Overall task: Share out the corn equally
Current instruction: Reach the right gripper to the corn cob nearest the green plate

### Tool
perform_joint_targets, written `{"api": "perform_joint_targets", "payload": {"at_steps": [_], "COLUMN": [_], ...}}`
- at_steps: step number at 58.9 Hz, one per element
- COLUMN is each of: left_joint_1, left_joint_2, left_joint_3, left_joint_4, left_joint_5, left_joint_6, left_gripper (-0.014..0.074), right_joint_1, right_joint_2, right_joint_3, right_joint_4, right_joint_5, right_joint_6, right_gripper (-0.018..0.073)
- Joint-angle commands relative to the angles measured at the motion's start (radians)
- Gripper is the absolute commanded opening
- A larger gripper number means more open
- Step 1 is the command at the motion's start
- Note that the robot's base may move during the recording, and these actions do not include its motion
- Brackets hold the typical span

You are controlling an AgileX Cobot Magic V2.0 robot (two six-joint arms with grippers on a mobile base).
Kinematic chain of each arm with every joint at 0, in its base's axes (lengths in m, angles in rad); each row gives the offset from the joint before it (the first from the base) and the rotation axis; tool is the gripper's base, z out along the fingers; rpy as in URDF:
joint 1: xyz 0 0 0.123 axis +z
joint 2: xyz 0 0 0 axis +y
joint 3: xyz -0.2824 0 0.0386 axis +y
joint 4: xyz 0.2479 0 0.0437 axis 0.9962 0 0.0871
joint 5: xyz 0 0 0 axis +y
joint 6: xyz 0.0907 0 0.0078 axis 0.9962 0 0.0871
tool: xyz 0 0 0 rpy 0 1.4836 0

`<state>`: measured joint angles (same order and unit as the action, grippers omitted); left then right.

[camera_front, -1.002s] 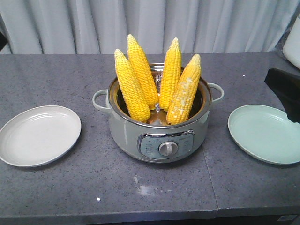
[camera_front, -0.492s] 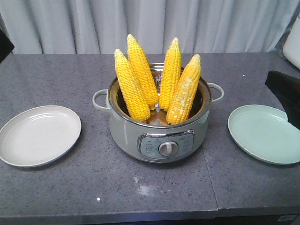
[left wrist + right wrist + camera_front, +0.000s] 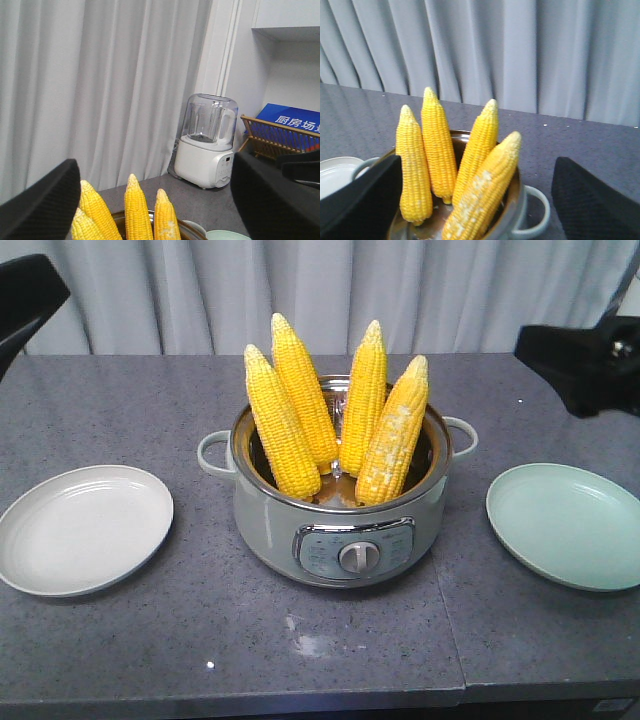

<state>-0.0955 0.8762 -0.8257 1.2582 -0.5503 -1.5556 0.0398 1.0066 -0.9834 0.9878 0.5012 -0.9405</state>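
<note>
Four cobs of yellow corn (image 3: 300, 390) stand in the pot (image 3: 340, 530), fat ends down and pointy tips up. Two lean on the left side of the pot and two on the right side. All the corn is in the pot. The pot sits on the gray table (image 3: 200, 640), and its round knob (image 3: 358, 557) faces the front. A white plate (image 3: 80, 530) lies to the left of the pot and a green plate (image 3: 565, 525) lies to the right of it. The left gripper (image 3: 157, 165) hangs up high, far to the left of the pot, its two black fingers spread wide and holding nothing. The right gripper (image 3: 477, 162) hangs up high to the right of the pot, spread wide too, holding nothing
</note>
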Motion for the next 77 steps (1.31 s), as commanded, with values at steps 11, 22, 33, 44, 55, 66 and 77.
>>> {"api": "perform_joint_targets", "payload": {"at_steps": [11, 22, 33, 44, 55, 66, 77], "left_joint_1": [-0.008, -0.008, -0.008, -0.008, -0.008, -0.008, -0.008], "left_joint_2": [0.137, 0.154, 0.154, 0.154, 0.154, 0.154, 0.154], "left_joint_3": [-0.118, -0.118, -0.118, -0.118, -0.118, -0.116, -0.114], "left_joint_4": [0.007, 0.007, 0.007, 0.007, 0.007, 0.008, 0.008], "left_joint_5": [-0.020, -0.020, -0.015, -0.015, -0.015, -0.011, -0.012], "left_joint_6": [-0.015, -0.015, -0.015, -0.015, -0.015, -0.015, -0.015], "left_gripper": [0.0557, 0.0557, 0.0557, 0.0557, 0.0557, 0.0557, 0.0557], "right_joint_1": [0.011, 0.022, 0.022, 0.022, 0.026, 0.075, 0.111], "right_joint_2": [0.330, 0.504, 0.606, 0.648, 0.657, 0.667, 0.684], "right_joint_3": [-0.336, -0.435, -0.447, -0.449, -0.451, -0.454, -0.454], "right_joint_4": [0.042, 0.036, 0.031, 0.004, 0.007, -0.012, -0.018], "right_joint_5": [0.158, 0.156, 0.124, 0.090, 0.080, 0.019, -0.060], "right_joint_6": [0.064, 0.134, 0.138, 0.139, 0.139, 0.113, 0.109], "right_gripper": [0.0581, 0.0581, 0.0581, 0.0581, 0.0581, 0.0581, 0.0581]}}
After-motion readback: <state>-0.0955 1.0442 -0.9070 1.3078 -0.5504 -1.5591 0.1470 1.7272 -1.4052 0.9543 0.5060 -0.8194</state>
